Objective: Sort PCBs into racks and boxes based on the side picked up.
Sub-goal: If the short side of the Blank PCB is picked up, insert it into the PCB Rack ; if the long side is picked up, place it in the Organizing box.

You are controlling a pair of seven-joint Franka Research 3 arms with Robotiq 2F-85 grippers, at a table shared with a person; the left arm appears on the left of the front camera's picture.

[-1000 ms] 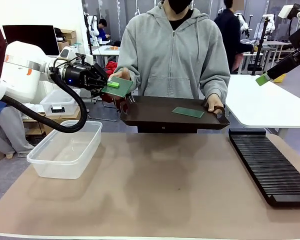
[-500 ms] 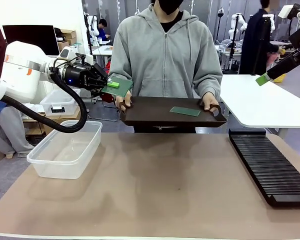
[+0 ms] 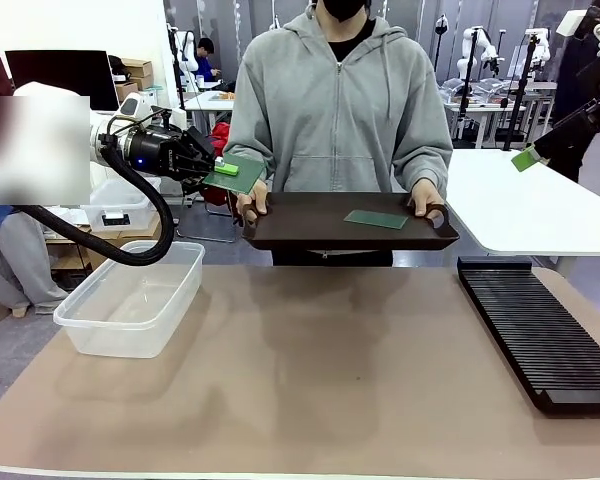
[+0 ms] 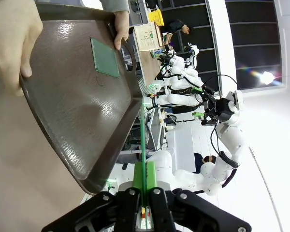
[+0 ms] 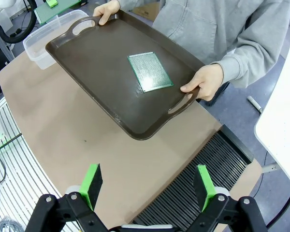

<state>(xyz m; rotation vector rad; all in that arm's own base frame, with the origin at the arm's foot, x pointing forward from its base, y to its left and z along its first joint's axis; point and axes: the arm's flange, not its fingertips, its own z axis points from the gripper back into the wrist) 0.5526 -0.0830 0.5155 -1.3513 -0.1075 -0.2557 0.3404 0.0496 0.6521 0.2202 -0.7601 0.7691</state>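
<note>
Gripping one PCB (image 3: 242, 173) by its edge, the left gripper (image 3: 212, 170) has its jaws closed fully on the thin board, one green pad on each face. In the left wrist view the board is seen edge-on, as a thin green line that rises from between the two fingers. The board is in the air and lies almost flat, higher than the clear tub (image 3: 100, 322) and just beside the left end of the dark brown tray (image 3: 300, 228); I cannot tell if it touches the tray.

The right gripper (image 5: 149, 183) has its jaws wide open and nothing is between the green pads. It hangs high above the right side of the table (image 3: 330, 380) and looks down on the tray and on the black rack (image 3: 540, 335).

The second PCB (image 3: 376, 219) lies flat on the tray, a little to the right of its middle and apart from the rims. A person (image 3: 340, 100) at the far side holds the tray by its two handles, lifted off the table at its far edge. The tub stands on the left part of the table. The slotted rack lies along the right edge, well apart from the tub.
</note>
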